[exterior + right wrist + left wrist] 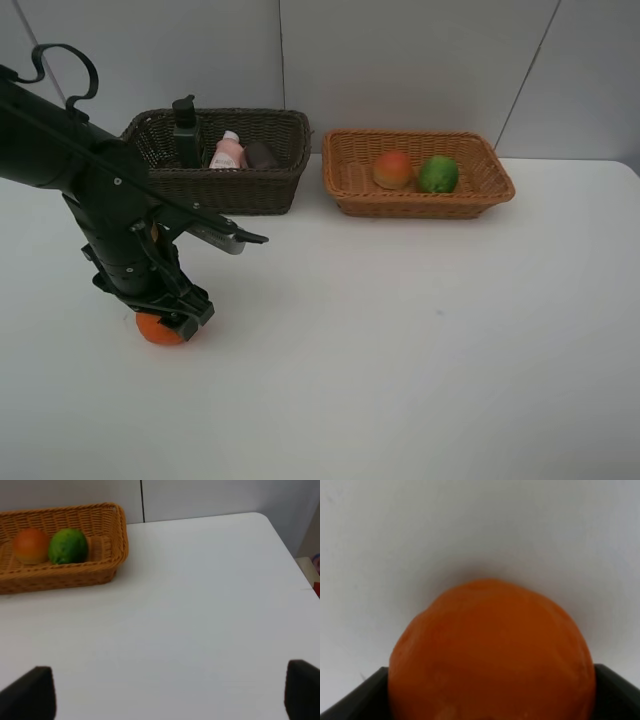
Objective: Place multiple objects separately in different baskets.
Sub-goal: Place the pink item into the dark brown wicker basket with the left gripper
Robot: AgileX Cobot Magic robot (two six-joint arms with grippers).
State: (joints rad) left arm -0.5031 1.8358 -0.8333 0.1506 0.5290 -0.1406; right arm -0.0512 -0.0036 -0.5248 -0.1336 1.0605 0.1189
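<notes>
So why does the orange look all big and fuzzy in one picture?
In the left wrist view the orange sits close to the lens, so it fills the lower middle of the frame, soft and out of focus, with a dim shadow behind it. In the exterior high view it is small, half hidden under the left gripper. The right wrist view is mostly sharp.

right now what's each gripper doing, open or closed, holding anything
left gripper: open, jaws around the orange on the table, not yet closed on it
right gripper: open, holding nothing

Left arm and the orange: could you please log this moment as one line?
left gripper: open around orange on table | right gripper: open, empty | light basket: peach, lime
</notes>
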